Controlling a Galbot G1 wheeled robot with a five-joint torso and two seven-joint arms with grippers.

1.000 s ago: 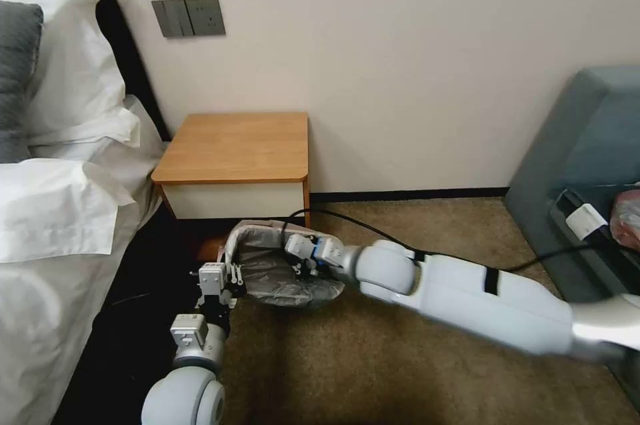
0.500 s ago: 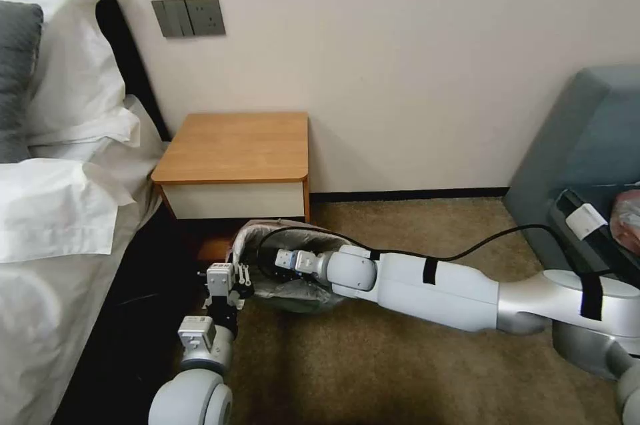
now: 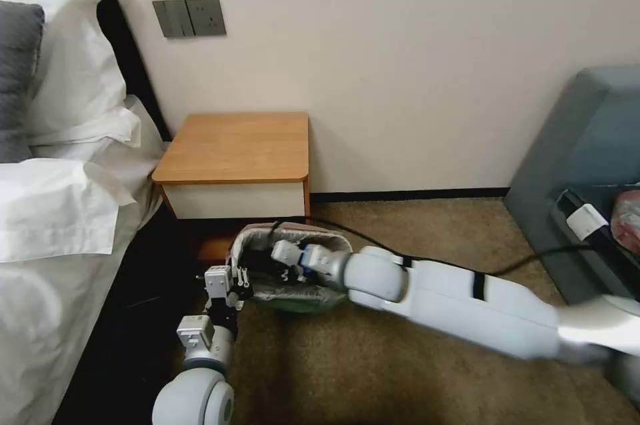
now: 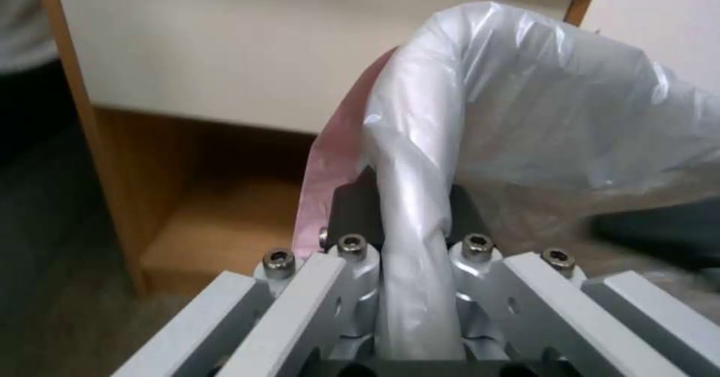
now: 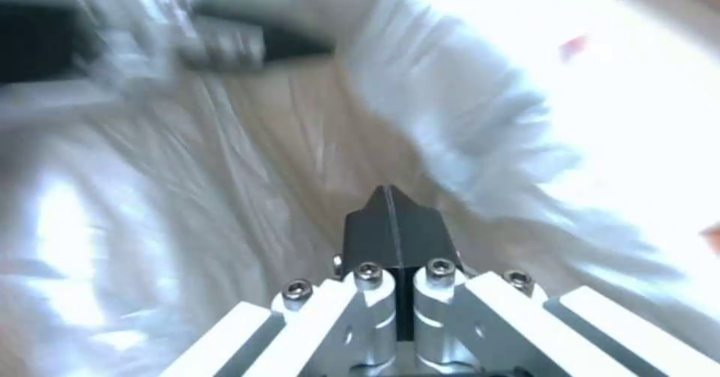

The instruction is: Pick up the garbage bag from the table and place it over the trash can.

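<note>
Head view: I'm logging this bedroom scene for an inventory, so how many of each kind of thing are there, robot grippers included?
Garbage bag: 1
Trash can: 1
Table: 1
Grippers: 2, the left gripper and the right gripper
Pillows: 3, grey pillow, upper white pillow, lower white pillow
Wall switch panel: 1
Total: 9

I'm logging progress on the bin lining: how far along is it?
Done: the garbage bag is off the table and draped in the trash can. In hand: left gripper pinches the bag's edge; right gripper, shut, reaches inside. Left: seating the rim all round.
</note>
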